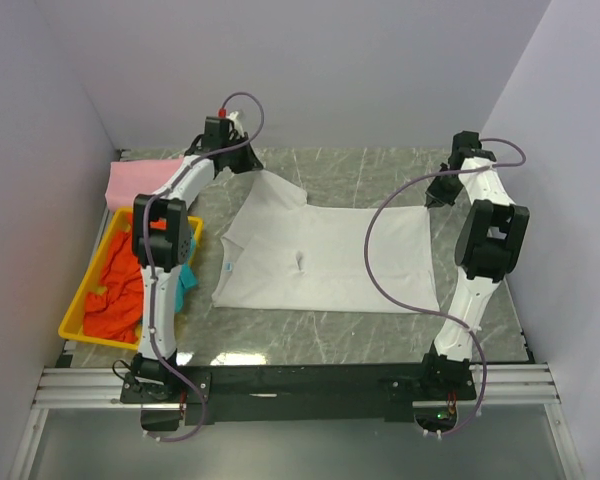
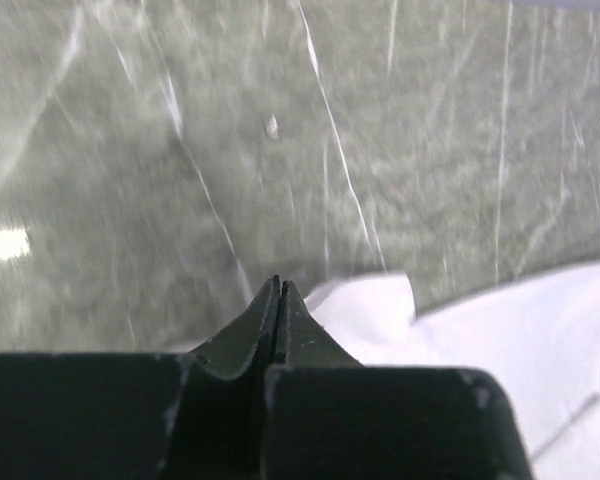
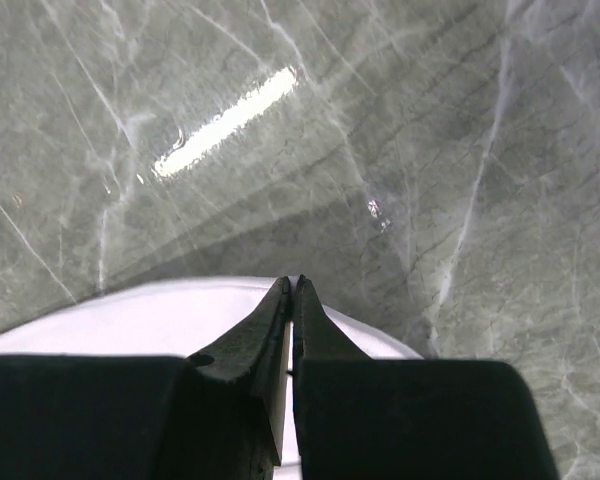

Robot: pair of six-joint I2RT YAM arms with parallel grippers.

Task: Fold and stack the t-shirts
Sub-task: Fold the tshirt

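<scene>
White t-shirt [image 1: 325, 262] lies flat, table ctr. L gripper [image 2: 280, 285] at its 11 o'clock corner, jaws clenched, cloth at tips; pinched or not, can't tell. R gripper [image 3: 292, 283] at 1 o'clock corner, nipping shirt edge. Pink shirt [image 1: 135, 183] at 10; orange-red shirt [image 1: 115, 290] & teal shirt [image 1: 186, 284] in yellow tray [image 1: 72, 327] at 8.

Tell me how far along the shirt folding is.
Done: a pink t-shirt lies folded far left. In hand: the white t-shirt, spread out, left end effector and right end effector shut on its far corners. Left: folding it, stacking, then the orange-red t-shirt and teal t-shirt in the yellow tray.
</scene>
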